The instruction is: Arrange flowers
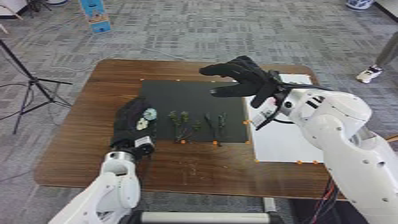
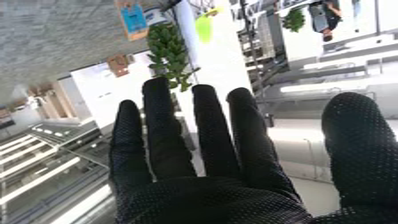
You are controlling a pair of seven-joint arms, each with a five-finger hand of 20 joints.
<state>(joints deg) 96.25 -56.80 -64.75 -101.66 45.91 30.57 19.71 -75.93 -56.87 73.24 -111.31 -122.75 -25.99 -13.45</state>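
Observation:
In the head view my right hand (image 1: 246, 79) is held above the back right part of the table, fingers and thumb spread apart, with nothing in it. The right wrist view has the same hand (image 2: 213, 165) with straight fingers. My left hand (image 1: 131, 120) is held above the left edge of the dark mat (image 1: 191, 95). Beside it on the mat lie pale flower heads, a bluish one (image 1: 149, 114) and a cream one (image 1: 142, 124). Several thin green stems (image 1: 184, 121) lie across the front part of the mat, apart from both hands.
A white sheet (image 1: 282, 145) lies on the right of the brown table (image 1: 89, 150), partly under my right arm. Small orange markers (image 1: 215, 143) line the mat and the sheet. A black tripod (image 1: 34, 80) stands on the floor to the left.

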